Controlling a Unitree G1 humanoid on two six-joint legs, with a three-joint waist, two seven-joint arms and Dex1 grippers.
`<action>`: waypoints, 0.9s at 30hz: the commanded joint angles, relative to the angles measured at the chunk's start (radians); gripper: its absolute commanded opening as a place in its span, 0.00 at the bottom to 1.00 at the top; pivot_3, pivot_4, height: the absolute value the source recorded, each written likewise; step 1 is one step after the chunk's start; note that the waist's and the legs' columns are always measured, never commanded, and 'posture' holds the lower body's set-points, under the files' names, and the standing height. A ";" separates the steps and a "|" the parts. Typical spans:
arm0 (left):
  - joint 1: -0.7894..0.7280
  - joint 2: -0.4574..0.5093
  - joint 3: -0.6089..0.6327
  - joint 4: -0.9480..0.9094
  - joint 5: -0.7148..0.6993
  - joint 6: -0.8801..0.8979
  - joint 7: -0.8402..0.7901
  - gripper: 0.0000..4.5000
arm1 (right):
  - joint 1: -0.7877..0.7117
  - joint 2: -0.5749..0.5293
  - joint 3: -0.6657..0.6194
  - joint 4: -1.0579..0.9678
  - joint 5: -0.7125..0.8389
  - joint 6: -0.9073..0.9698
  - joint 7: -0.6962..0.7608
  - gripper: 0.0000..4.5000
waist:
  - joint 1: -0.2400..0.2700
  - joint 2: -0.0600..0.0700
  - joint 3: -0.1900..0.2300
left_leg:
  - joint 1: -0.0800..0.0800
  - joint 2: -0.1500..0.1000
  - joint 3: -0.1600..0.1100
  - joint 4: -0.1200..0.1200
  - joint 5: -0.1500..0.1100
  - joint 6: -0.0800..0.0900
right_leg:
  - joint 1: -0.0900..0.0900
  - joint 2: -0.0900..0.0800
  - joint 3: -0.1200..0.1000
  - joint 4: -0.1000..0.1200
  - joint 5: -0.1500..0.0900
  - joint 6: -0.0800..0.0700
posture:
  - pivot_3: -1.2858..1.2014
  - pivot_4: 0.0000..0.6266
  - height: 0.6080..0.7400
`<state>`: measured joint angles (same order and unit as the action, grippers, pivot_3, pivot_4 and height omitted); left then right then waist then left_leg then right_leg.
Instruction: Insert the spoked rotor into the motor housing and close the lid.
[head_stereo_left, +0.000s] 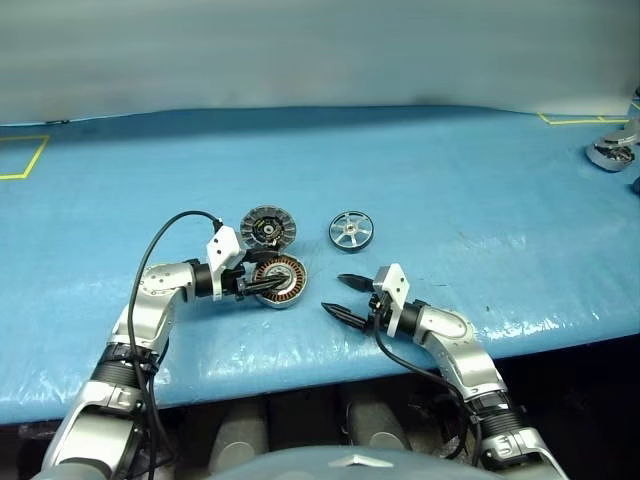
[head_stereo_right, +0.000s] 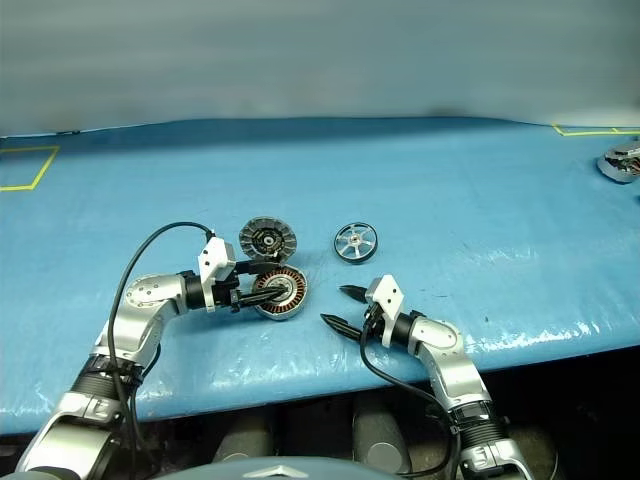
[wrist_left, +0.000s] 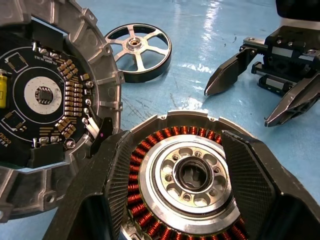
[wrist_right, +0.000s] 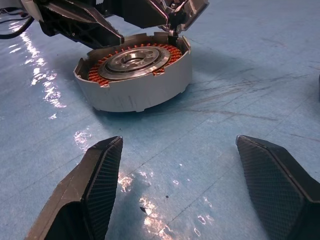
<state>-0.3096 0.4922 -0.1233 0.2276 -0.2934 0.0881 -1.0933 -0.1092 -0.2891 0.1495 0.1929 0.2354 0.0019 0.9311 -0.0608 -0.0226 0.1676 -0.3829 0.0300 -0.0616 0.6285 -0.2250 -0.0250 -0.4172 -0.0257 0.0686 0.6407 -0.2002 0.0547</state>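
the motor housing (head_stereo_left: 279, 281) sits on the blue tabletop (head_stereo_left: 450, 180) with its lid (head_stereo_left: 268, 227) flipped open, so the spoked rotor (head_stereo_left: 351, 231) lying just beside can go in. the left end effector (head_stereo_left: 262, 285) has its fingers spread over the housing, likely to steady it. the right end effector (head_stereo_left: 340, 297) waits near, wide and empty.

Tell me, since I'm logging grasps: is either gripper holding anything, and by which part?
Right gripper is open and empty. Left gripper reaches over the middle of the motor housing; whether it grips cannot be told.

place: robotics lab | cues: blue sheeted table (head_stereo_left: 420, 170), yellow tape marks (head_stereo_left: 22, 158), motor parts (head_stereo_left: 612, 150)
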 joint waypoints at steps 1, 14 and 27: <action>-0.009 -0.007 0.017 -0.041 -0.022 0.010 -0.005 0.57 | -0.012 -0.005 0.000 -0.001 -0.001 -0.019 0.003 0.85 | 0.000 0.000 0.000 | 0.000 0.000 0.000 0.000 0.000 0.000 | 0.000 0.000 0.000 0.000 0.000 0.000 | 0.52 0.24 1.00; -0.016 -0.003 -0.013 -0.025 0.014 0.021 -0.028 0.01 | -0.009 -0.008 0.001 -0.005 -0.005 -0.022 -0.001 0.85 | 0.000 0.000 0.000 | 0.000 0.000 0.000 0.000 0.000 0.000 | 0.000 0.000 0.000 0.000 0.000 0.000 | 0.52 0.24 1.00; -0.009 0.019 -0.071 -0.017 0.093 0.053 -0.019 0.01 | -0.006 -0.006 0.004 -0.012 -0.012 -0.028 -0.009 0.85 | 0.000 0.000 0.000 | 0.001 0.000 0.000 0.000 0.000 0.000 | 0.001 0.000 0.000 0.000 0.000 0.000 | 0.52 0.24 1.00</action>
<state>-0.3225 0.5006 -0.1825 0.2177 -0.2188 0.1291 -1.1188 -0.1126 -0.2931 0.1537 0.1967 0.2212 -0.0110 0.9264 -0.0608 -0.0224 0.1675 -0.3815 0.0300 -0.0617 0.6289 -0.2250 -0.0250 -0.4159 -0.0256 0.0687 0.6411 -0.2002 0.0547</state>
